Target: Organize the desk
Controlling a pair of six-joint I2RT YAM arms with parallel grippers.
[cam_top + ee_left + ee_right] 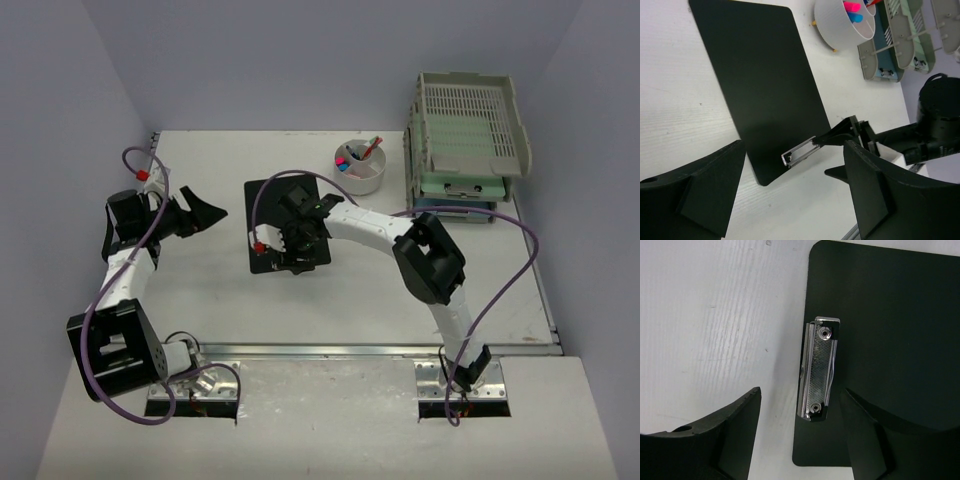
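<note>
The left arm rises from its base at the near left corner and bends forward. Its left tool is held over the left part of the bench, pointing right toward the clipboard. Its fingers are spread wide and hold nothing.

The right arm goes up from its base, folds at the elbow and reaches left across the middle of the bench. The right tool is aimed down at the near end of the clipboard. Its fingers are also spread. In the right wrist view one is over bare bench beside the board's edge and the other over the black board, with the metal clip between them. Whether either finger touches the board or clip cannot be told.

The clipboard is black with rounded corners and lies flat near the centre of the bench, with no paper on it. Behind and to its right stands a white round pot holding markers in pink, blue and red. Further right, at the far right corner, is a stack of slotted grey-green trays, apart from the pot.

The bench is a white, flat rectangle filling the middle of the top view. A metal rail runs along its front edge and pale lilac walls enclose it.
</note>
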